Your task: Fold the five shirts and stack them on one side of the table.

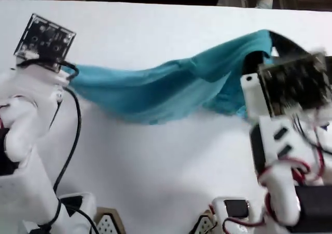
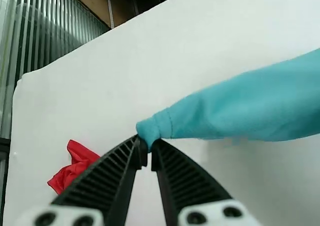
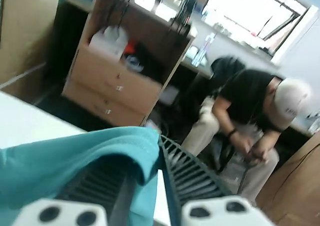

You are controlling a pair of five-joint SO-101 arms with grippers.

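A teal shirt (image 1: 171,86) hangs stretched in the air across the white table (image 1: 155,171), held at both ends. My left gripper (image 2: 148,153) is shut on the shirt's corner (image 2: 150,130) at the table's left, under the left wrist camera (image 1: 44,39). My right gripper (image 3: 155,161) is shut on the opposite edge of the teal shirt (image 3: 75,161) at the far right, raised above the table; the cloth drapes over one finger (image 3: 100,181). A crumpled red shirt (image 2: 72,166) lies on the table beyond the left gripper.
The right arm's body (image 1: 290,140) stands at the table's right, the left arm's body (image 1: 26,156) with a black cable (image 1: 70,151) at the left. The table's far edge (image 1: 155,4) runs along the back. Shelving (image 3: 125,70) stands in the room behind.
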